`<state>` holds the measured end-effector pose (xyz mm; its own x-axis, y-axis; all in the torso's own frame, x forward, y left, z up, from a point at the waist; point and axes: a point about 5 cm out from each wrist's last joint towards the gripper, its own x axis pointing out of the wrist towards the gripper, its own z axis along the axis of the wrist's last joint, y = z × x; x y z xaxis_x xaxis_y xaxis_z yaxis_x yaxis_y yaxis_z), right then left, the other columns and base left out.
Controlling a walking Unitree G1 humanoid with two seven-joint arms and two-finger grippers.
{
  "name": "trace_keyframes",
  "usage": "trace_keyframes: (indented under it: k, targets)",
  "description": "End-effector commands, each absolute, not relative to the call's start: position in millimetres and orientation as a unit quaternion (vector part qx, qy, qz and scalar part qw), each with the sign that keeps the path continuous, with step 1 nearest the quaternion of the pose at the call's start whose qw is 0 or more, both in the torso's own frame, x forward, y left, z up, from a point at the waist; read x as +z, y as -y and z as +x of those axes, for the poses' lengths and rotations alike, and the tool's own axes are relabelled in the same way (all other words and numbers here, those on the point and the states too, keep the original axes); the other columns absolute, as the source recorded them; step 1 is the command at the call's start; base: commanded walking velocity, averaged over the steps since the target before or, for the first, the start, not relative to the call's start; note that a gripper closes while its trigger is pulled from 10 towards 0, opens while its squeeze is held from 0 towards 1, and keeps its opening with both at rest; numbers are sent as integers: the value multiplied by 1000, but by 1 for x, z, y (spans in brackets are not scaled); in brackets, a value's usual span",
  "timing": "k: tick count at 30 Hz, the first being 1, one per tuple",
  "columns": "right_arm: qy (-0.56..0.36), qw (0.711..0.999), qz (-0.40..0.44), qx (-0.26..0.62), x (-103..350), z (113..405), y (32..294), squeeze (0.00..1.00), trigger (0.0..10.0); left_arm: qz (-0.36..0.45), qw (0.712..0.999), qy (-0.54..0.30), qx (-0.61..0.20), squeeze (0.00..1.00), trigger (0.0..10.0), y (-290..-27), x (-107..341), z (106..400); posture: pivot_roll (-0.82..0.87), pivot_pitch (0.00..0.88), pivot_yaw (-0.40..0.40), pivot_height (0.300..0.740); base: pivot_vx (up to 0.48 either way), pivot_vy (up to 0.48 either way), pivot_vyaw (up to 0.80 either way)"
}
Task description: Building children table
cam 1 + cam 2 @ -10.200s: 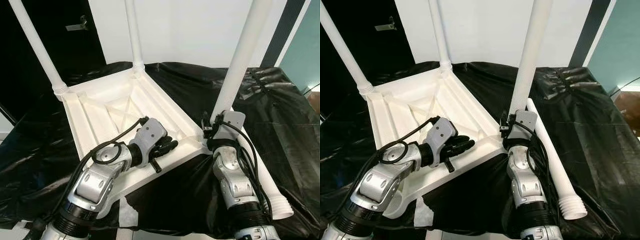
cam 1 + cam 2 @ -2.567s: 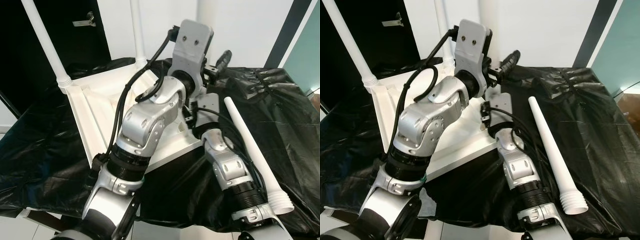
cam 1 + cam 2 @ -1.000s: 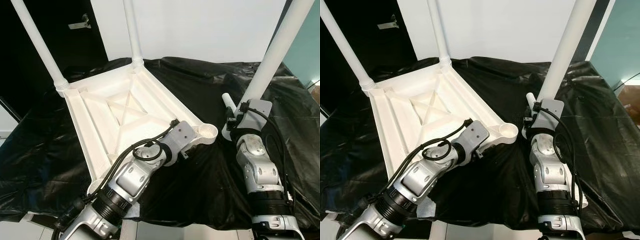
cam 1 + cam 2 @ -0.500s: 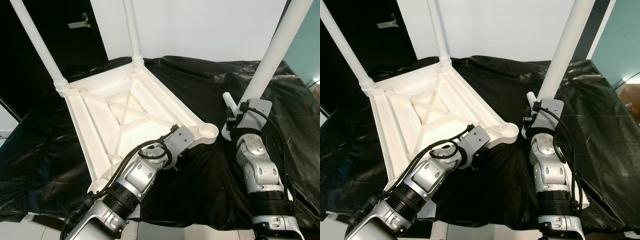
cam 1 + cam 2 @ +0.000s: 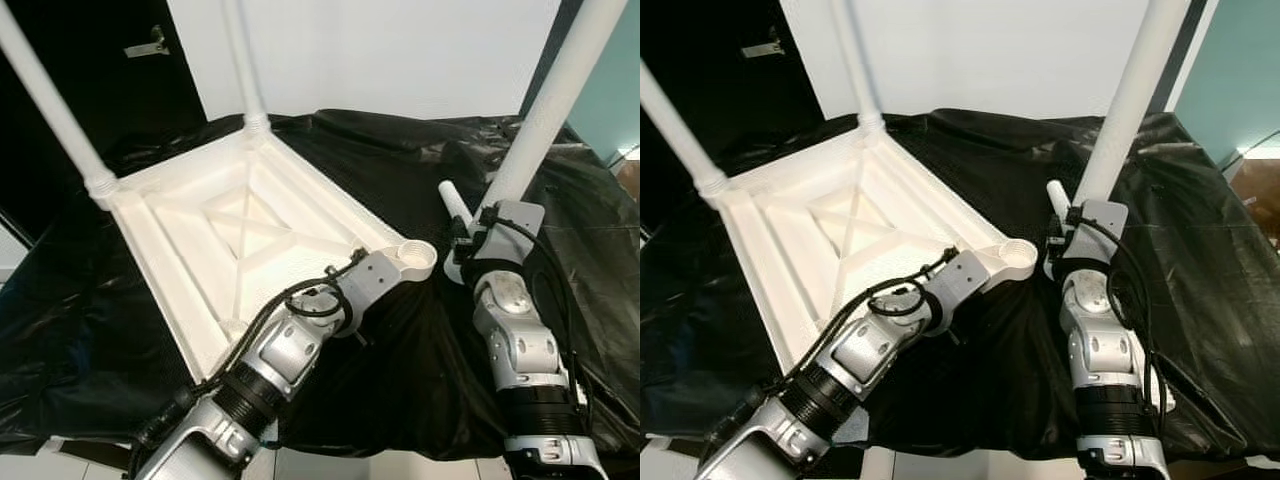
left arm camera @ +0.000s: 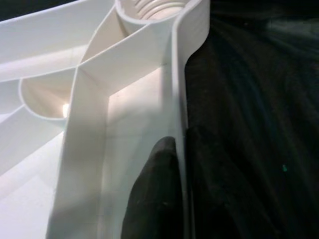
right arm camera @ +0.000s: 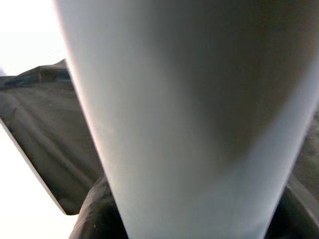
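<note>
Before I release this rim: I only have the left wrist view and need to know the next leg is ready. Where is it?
Observer: The right gripper holds a leg upright beside the socket, not in it.
Operator: Other corners?
Observer: Two far legs stand fitted in the tabletop.
Operator: Any spare?
Observer: A spare leg lies on the sheet behind the right arm.
</note>
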<state>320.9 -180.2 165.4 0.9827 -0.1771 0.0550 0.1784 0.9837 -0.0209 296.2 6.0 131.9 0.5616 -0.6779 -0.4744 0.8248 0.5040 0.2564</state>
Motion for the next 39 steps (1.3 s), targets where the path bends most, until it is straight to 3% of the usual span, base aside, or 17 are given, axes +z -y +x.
trace_keyframes:
  k: [1, 3, 4, 5, 6, 13, 21, 35, 39]
  targets:
    - [29, 996, -12, -83, 167, 320, 179, 0, 10000, 236, 851, -142, -448, 0, 8275, -5, 139, 296, -62, 26, 57, 740, 0, 0, 0]
    - [30, 996, -12, -80, 167, 320, 179, 0, 10000, 234, 846, -141, -459, 0, 8275, -5, 140, 294, -62, 26, 57, 740, 0, 0, 0]
    - [35, 997, -16, -62, 169, 321, 176, 0, 10000, 231, 826, -136, -495, 0, 10000, -4, 143, 289, -60, 23, 52, 740, 0, 0, 0]
    - [35, 997, -16, -62, 169, 321, 176, 0, 10000, 231, 826, -136, -495, 0, 10000, -4, 143, 289, -60, 23, 52, 740, 0, 0, 0]
    - [47, 999, -23, -8, 173, 321, 170, 0, 10000, 232, 786, -130, -558, 0, 10000, -7, 146, 278, -58, 20, 50, 740, 0, 0, 0]
    - [65, 996, -33, 54, 182, 321, 161, 0, 10000, 283, 740, -124, -598, 0, 10000, -23, 142, 269, -59, 22, 47, 740, 0, 0, 0]
    - [82, 992, -27, 92, 192, 322, 140, 0, 10000, 308, 743, -149, -575, 0, 10000, -37, 129, 268, -45, 25, 31, 740, 0, 0, 0]
    - [69, 989, 11, 132, 184, 317, 117, 0, 10000, 329, 765, -145, -535, 0, 10000, -31, 127, 275, -47, 29, 25, 740, 0, 0, 0]
    - [19, 993, 23, 115, 162, 316, 119, 0, 10000, 325, 768, -144, -532, 0, 10000, -28, 128, 276, -48, 28, 25, 740, 0, 0, 0]
